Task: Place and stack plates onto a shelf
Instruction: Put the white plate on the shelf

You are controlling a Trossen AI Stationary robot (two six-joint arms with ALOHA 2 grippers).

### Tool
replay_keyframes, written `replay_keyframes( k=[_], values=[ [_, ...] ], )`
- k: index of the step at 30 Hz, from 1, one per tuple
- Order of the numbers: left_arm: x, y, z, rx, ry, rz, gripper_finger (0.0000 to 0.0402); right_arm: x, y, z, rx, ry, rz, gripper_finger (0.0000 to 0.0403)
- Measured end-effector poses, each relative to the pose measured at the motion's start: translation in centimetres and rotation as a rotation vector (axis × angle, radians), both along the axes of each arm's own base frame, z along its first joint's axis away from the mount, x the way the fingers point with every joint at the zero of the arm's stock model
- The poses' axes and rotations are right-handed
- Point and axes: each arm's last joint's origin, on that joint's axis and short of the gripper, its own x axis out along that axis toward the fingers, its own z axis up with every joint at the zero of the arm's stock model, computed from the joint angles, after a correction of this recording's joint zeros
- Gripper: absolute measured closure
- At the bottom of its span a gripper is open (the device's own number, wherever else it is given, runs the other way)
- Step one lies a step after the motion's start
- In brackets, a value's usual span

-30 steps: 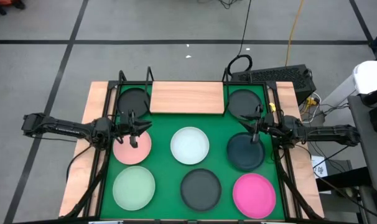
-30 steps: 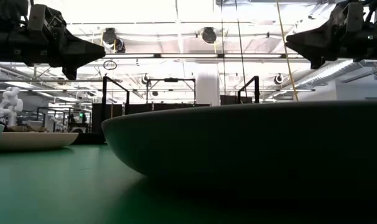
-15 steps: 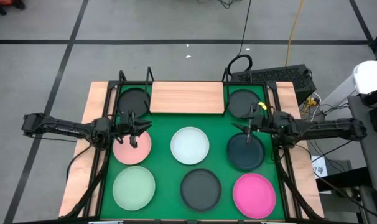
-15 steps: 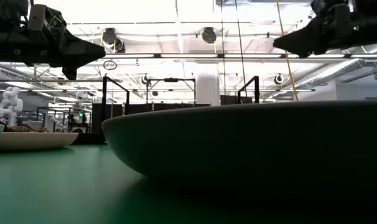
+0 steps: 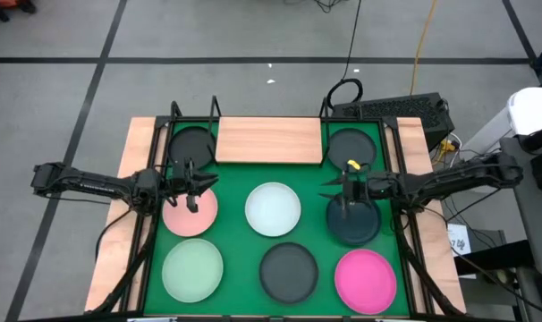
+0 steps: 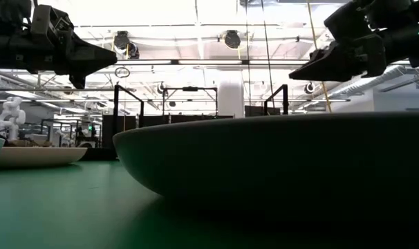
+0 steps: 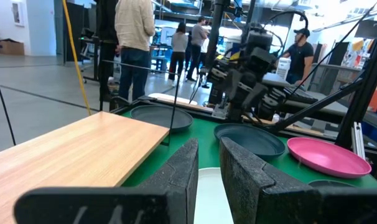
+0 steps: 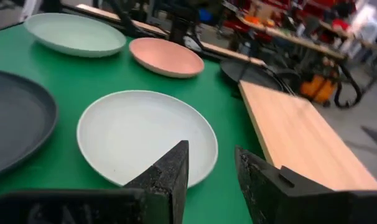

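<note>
**Risk: rim missed or neighbour clipped**

Green mat (image 5: 235, 241) carrying round shallow plates; light-wood shelf (image 5: 269, 140) bare. Left gripper (image 5: 192, 186), narrowly parted, empty, over pale pink plate (image 5: 189, 213). Right gripper (image 5: 335, 189), parted, empty, above dark teal plate (image 5: 351, 219). Likely fault: fingers sliding off shallow rim.

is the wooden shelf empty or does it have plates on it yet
Empty. The high view shows the shelf as a bare plank; the two black plates lie beside its ends, on the mat.
</note>
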Motion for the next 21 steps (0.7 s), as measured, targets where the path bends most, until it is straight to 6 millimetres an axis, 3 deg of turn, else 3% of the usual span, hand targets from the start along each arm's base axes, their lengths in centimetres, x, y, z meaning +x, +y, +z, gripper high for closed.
replay_keyframes(
  k=[6,16,21],
  values=[
    [0.0,0.0,0.0,0.0,0.0,0.0,0.0332,1.1,0.4,0.2,-0.074,-0.029,0.035,0.0288],
    [0.0,0.0,0.0,0.0,0.0,0.0,0.0332,3.8,1.6,-0.3,-0.105,0.102,0.091,0.0287],
    [0.0,0.0,0.0,0.0,0.0,0.0,0.0332,5.4,2.4,-0.6,-0.102,0.156,0.117,0.026]
  ],
)
